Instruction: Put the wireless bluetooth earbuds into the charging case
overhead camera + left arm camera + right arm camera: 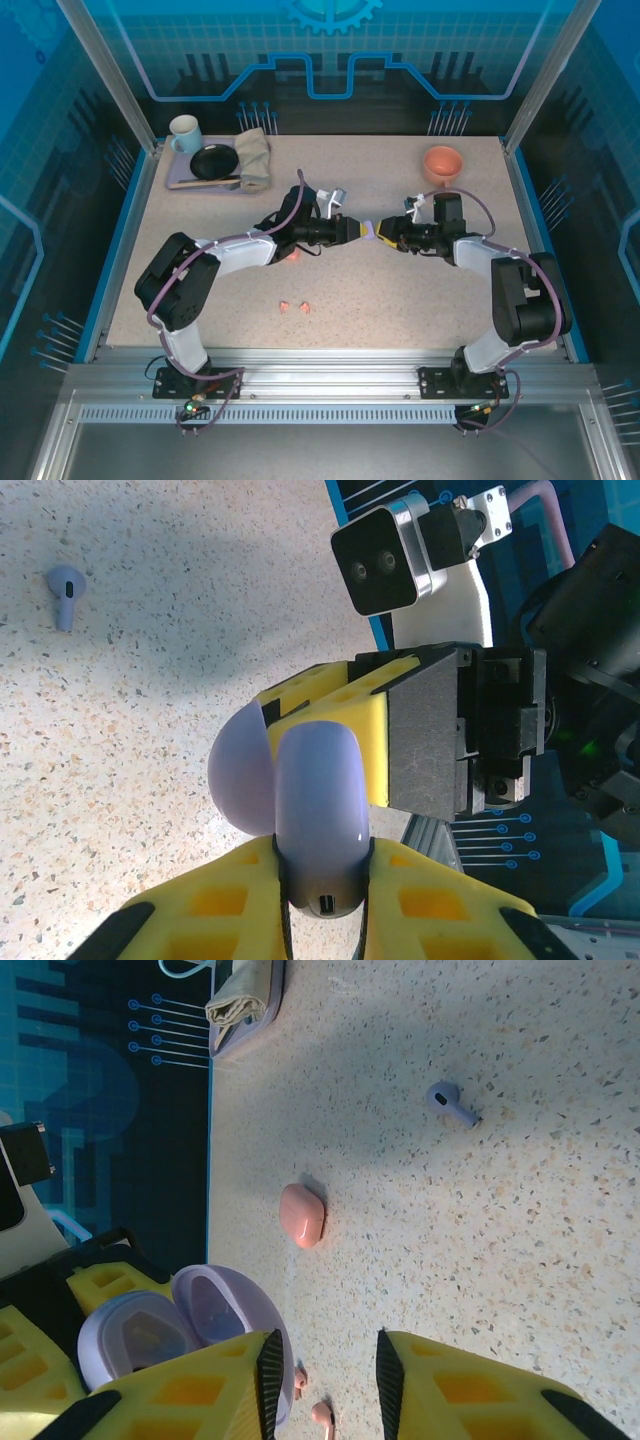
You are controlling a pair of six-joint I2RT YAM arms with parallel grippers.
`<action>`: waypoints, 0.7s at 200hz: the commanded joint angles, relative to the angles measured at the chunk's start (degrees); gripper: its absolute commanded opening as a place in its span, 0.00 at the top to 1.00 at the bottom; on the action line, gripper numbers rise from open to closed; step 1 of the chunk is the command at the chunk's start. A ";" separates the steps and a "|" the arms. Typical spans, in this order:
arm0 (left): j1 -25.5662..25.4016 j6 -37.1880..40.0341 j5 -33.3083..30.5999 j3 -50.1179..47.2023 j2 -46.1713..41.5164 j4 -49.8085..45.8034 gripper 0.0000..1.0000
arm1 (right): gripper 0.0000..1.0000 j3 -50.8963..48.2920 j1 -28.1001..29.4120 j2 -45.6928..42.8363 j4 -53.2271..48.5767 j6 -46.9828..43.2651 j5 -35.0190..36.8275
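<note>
Probably a robotics lab cell: a table [400,300] boxed in by an aluminium frame [320,365] and clear panels [330,60], blue circuit-pattern walls [40,150] behind, two robot arms [225,255] bolted at its near edge.

Speckled beige table [400,300] inside blue-patterned walls [200,50].

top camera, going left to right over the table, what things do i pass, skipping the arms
mug → black dish → folded cloth → pink earbuds → lilac charging case → orange bowl
</note>
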 commanded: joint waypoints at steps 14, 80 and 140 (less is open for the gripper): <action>-0.30 0.19 2.12 2.22 0.84 1.85 0.81 | 0.68 0.81 1.43 -0.39 0.69 -0.94 -3.81; -0.24 0.26 2.10 2.61 1.32 1.73 0.81 | 0.68 0.54 1.22 -2.34 -2.01 -3.12 -4.65; -0.30 -1.76 4.00 3.04 1.68 4.28 0.81 | 0.74 1.53 1.22 -0.11 -1.50 -3.45 -5.36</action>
